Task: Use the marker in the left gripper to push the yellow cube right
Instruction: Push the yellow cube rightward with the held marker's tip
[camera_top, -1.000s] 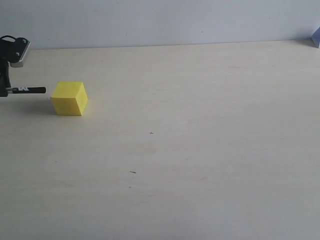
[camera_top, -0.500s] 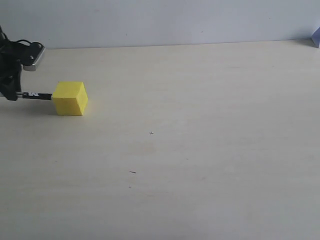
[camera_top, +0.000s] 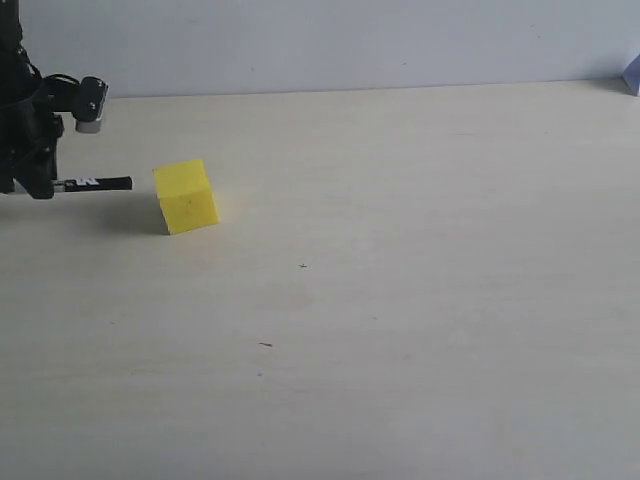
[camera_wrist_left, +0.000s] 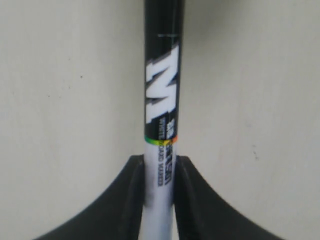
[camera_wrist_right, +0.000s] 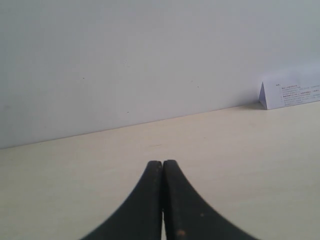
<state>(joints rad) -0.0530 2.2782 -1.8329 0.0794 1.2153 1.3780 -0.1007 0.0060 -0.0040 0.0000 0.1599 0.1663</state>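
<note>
Marker (camera_top: 100, 183) is held sideways near the left edge of the exterior view. Its long axis runs left to right, about level with the tabletop (camera_top: 400, 300). Its black end points right, at the yellow cube (camera_top: 186, 197), and its other end is clamped in the left gripper (camera_top: 45, 186). A narrow strip of bare tabletop shows between the black tip and the cube's left side, so the two are just apart. The cube sits on the left rear part of the tabletop, turned a little askew to the tabletop's edges. A small grey-white knob (camera_top: 90, 106) sticks out above the gripper.

In the left wrist view the marker (camera_wrist_left: 161, 90) runs up and down the picture. Its white barrel with black print is pinched between two dark fingers (camera_wrist_left: 127, 200). Beyond them come a thin rainbow band and the black half, which bears a large white M.

The right gripper (camera_wrist_right: 162, 200) has its two dark fingers pressed together with nothing between them. It faces a pale wall (camera_wrist_right: 125, 60) and a small white folded card (camera_wrist_right: 292, 92) at the tabletop's far edge.
</note>
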